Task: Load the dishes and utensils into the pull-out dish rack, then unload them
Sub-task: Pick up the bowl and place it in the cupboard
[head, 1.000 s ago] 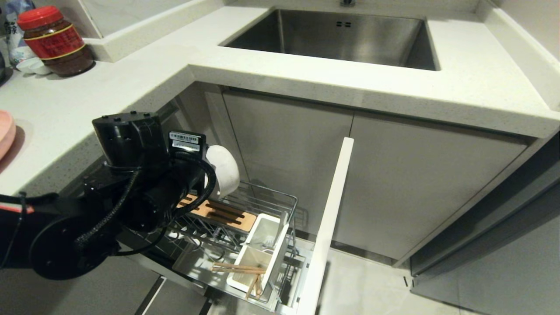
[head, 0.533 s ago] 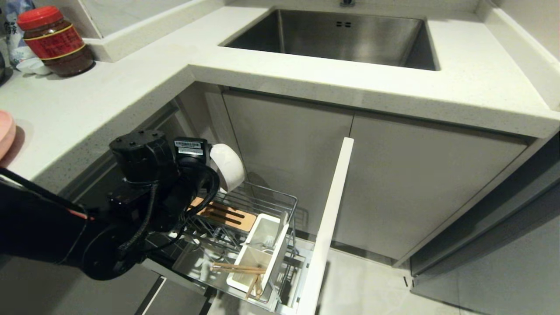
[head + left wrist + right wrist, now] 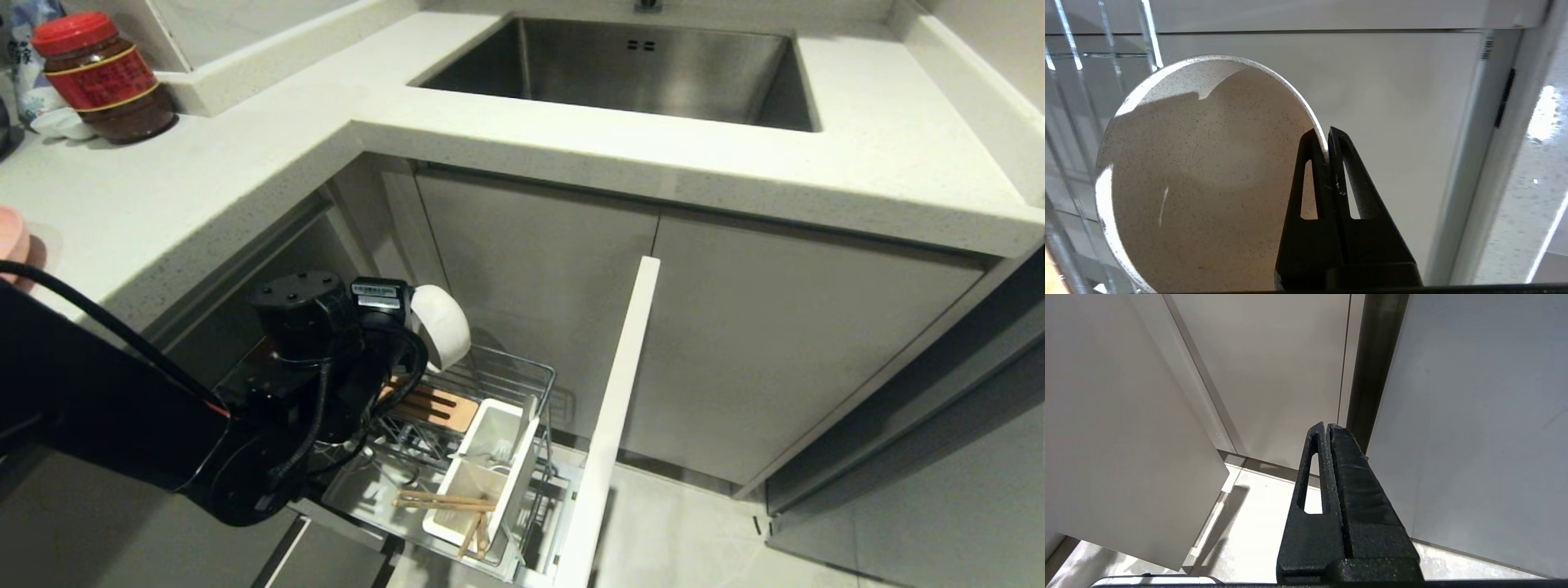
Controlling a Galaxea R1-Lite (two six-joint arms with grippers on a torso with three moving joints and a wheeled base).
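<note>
- Your left gripper (image 3: 1327, 141) has its jaws clamped on the rim of the bowl (image 3: 442, 325), holding it on edge above the far end of the pull-out dish rack (image 3: 490, 384).
- The chopsticks (image 3: 445, 500) sit at the rack's near utensil cup.
- Your right gripper (image 3: 1327, 428) hangs parked, jaws together, near the cabinet doors.

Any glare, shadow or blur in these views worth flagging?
Head view: bright and sharp, dark under the counter. Left wrist view: a shadow covers most of the bowl, the rack wires smear, and glare sits on the pale surface beside the white panel. Right wrist view: the floor is blown out.
</note>
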